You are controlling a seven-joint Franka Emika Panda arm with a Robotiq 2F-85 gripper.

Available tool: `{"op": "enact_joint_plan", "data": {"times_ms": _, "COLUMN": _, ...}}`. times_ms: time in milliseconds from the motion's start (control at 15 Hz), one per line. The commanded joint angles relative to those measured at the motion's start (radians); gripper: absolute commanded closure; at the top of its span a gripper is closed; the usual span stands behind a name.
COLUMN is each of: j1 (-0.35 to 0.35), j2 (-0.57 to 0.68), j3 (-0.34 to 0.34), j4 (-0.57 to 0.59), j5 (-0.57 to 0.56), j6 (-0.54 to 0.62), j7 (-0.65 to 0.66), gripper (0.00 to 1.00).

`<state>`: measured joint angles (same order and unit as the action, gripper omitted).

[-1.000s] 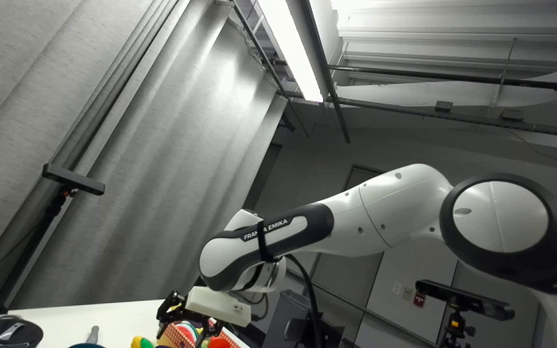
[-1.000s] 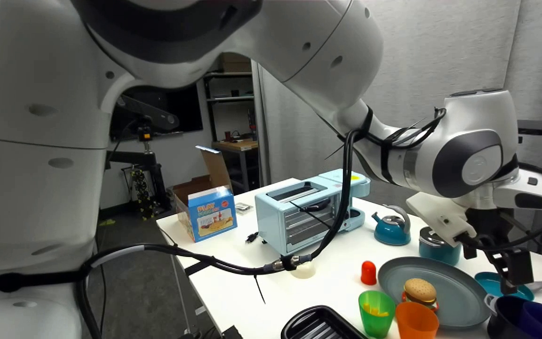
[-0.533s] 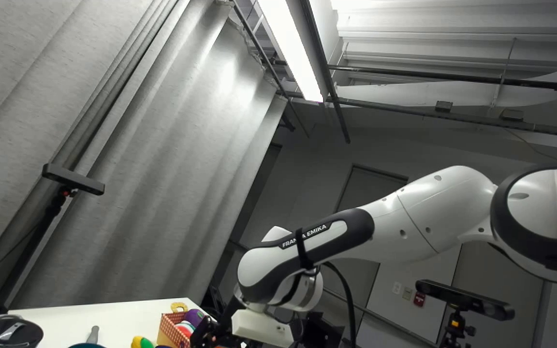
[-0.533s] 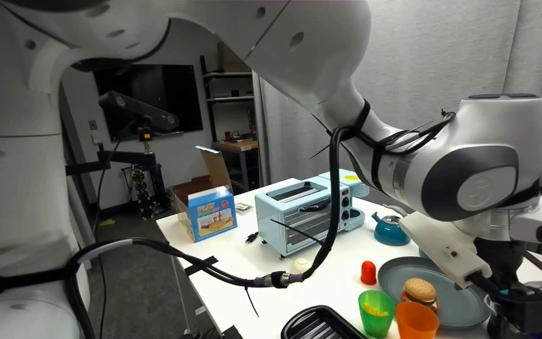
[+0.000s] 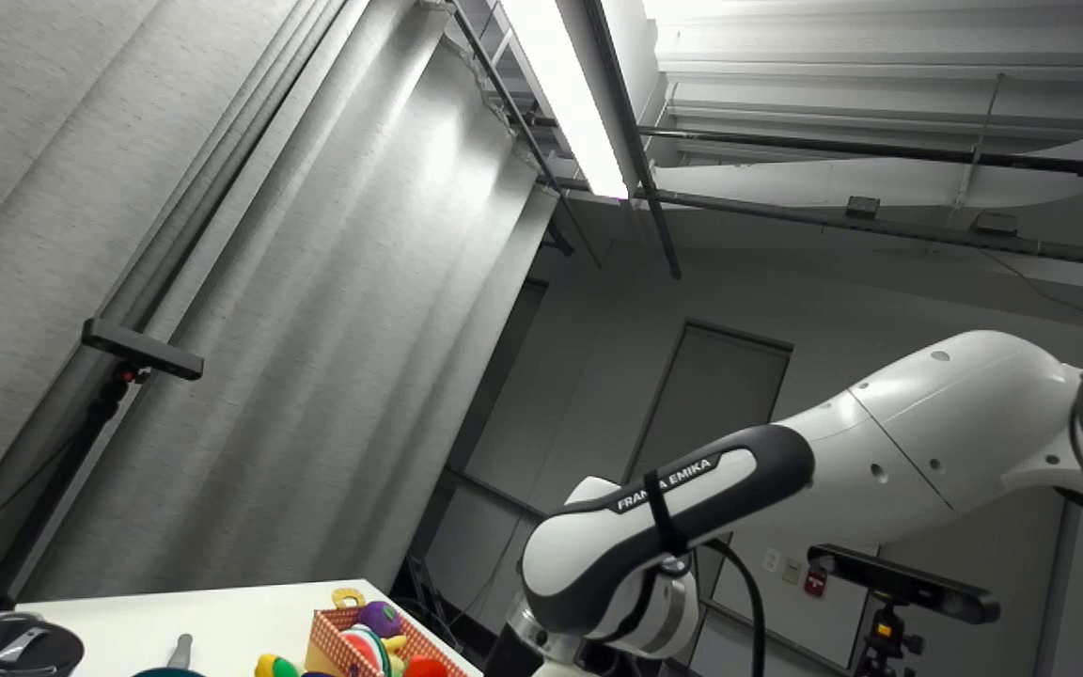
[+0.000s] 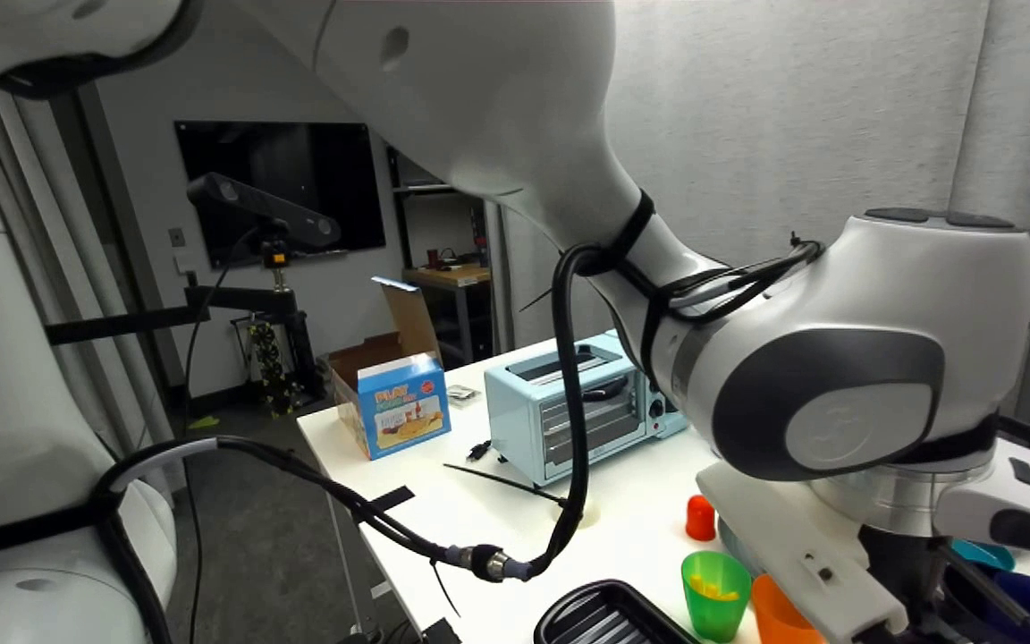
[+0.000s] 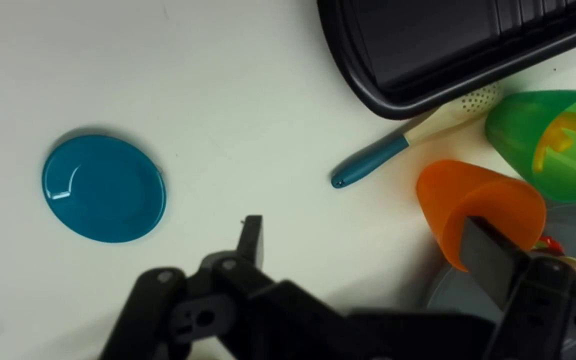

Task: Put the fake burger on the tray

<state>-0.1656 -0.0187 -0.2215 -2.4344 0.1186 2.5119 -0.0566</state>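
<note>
In the wrist view, the gripper [image 7: 368,232] is being held with fingers [image 7: 252,232] wide apart, and the burger [image 7: 552,246] is being partly hidden on a grey plate [image 7: 453,295]. In an exterior view, the black tray [image 6: 609,617] is being shown near the table [image 6: 636,546] edge. In an exterior view, a basket [image 5: 325,647] is being seen by a corner
</note>
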Motion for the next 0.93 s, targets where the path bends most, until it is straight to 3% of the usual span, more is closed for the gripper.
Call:
{"op": "enact_joint_plan", "data": {"times_ms": 0, "j1": -0.017, "j2": -0.120, "j3": -0.003, "j4": -0.106, "j5": 0.032, "j6": -0.019, "j7": -0.109, "gripper": 0.00}}
{"op": "enact_joint_plan", "data": {"times_ms": 67, "j1": -0.012, "j2": -0.037, "j3": 0.005, "j4": -0.043, "j5": 0.000, "j6": -0.002, "j7": -0.042, "gripper": 0.00}}
{"op": "enact_joint_plan", "data": {"times_ms": 867, "j1": -0.012, "j2": -0.081, "j3": 0.001, "j4": -0.085, "j5": 0.001, "j6": -0.002, "j7": -0.071, "gripper": 0.00}}
